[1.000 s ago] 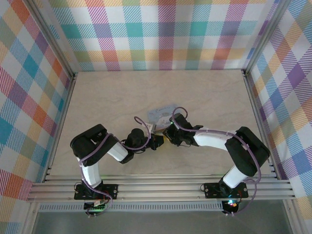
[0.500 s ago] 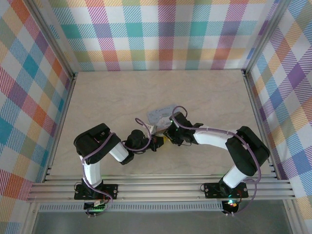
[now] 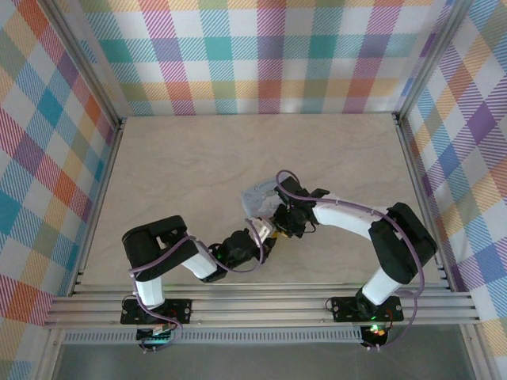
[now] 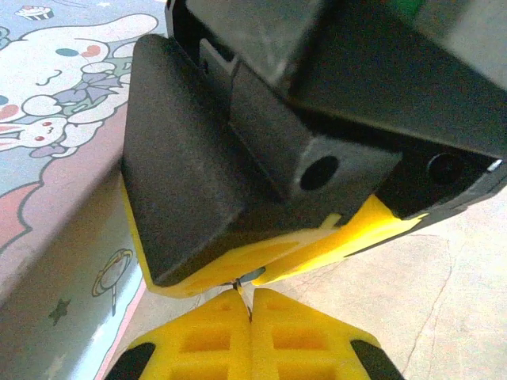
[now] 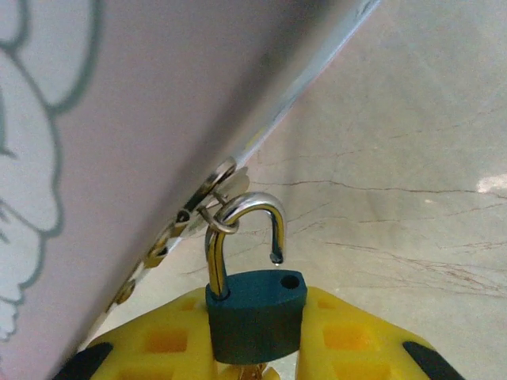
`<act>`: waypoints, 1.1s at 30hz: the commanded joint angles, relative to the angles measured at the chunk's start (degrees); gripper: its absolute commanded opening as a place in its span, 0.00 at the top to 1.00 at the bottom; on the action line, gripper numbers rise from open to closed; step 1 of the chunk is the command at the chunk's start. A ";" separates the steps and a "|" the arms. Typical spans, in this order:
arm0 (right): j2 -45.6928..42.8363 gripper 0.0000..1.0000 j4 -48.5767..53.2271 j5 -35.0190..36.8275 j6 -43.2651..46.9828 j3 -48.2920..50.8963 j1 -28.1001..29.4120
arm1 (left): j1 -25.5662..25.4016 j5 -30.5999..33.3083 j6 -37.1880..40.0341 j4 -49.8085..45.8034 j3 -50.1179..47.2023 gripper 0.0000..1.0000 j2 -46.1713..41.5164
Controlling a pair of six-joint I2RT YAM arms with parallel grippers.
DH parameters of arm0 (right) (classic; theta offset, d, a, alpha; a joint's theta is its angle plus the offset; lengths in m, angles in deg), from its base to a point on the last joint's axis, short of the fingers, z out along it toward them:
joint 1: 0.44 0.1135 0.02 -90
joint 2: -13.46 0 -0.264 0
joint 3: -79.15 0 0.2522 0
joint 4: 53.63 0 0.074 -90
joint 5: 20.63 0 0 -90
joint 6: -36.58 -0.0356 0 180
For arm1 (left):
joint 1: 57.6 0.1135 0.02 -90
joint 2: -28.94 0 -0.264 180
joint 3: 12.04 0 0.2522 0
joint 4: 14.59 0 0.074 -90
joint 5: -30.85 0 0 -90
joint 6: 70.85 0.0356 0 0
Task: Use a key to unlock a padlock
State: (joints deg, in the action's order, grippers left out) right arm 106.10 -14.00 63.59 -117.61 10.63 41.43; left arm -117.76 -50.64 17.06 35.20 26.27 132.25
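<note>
A small dark blue-green padlock (image 5: 255, 313) sits between my right gripper's (image 5: 255, 307) yellow fingers (image 5: 170, 336), which are shut on its body. Its silver shackle (image 5: 245, 207) stands sprung open, its free end lifted clear of the hole. The shackle still hooks through a ring on the pale blue box's (image 5: 95, 119) hasp. A brass bit of the key (image 5: 253, 372) shows under the padlock. My left gripper (image 4: 250, 294) is shut, pinching a thin metal sliver of the key (image 4: 240, 290) just below the right gripper's fingers (image 4: 238, 261). From above, the two grippers (image 3: 269, 229) meet beside the box (image 3: 257, 190).
The box lid with its cartoon picture (image 4: 55, 119) lies close on the left of the left gripper. Pale bare tabletop (image 3: 182, 166) spreads behind and to the left. Checked walls (image 3: 253, 55) enclose the table. An aluminium rail (image 3: 261, 305) runs along the near edge.
My left arm has swung down toward the near edge, so its gripper now reaches in from the lower left, and its jaws have closed. The box and right gripper shifted slightly.
</note>
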 commanded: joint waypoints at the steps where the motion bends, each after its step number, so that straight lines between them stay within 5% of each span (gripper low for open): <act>1: -3.30 0.66 1.72 -6.92 3.03 -2.81 2.00 | 1.54 -1.77 -1.04 -2.20 -0.37 1.00 -1.09; 9: -12.25 0.40 1.79 -0.03 2.72 1.04 1.90 | 5.05 -6.04 -10.59 -0.07 -1.48 1.00 -1.97; 23: -21.80 0.47 -19.50 3.98 -8.47 20.39 0.50 | 12.40 -17.31 -36.73 -2.08 -0.04 1.00 -3.11; 33: -17.51 0.43 -34.35 5.45 -14.18 25.49 0.06 | 12.41 -20.08 -53.60 9.96 -0.06 1.00 4.54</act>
State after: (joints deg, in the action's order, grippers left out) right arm 87.19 -41.54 68.18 -129.34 35.55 41.89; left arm -105.83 -68.65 -29.71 39.48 25.22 134.72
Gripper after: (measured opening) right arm 0.565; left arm 0.041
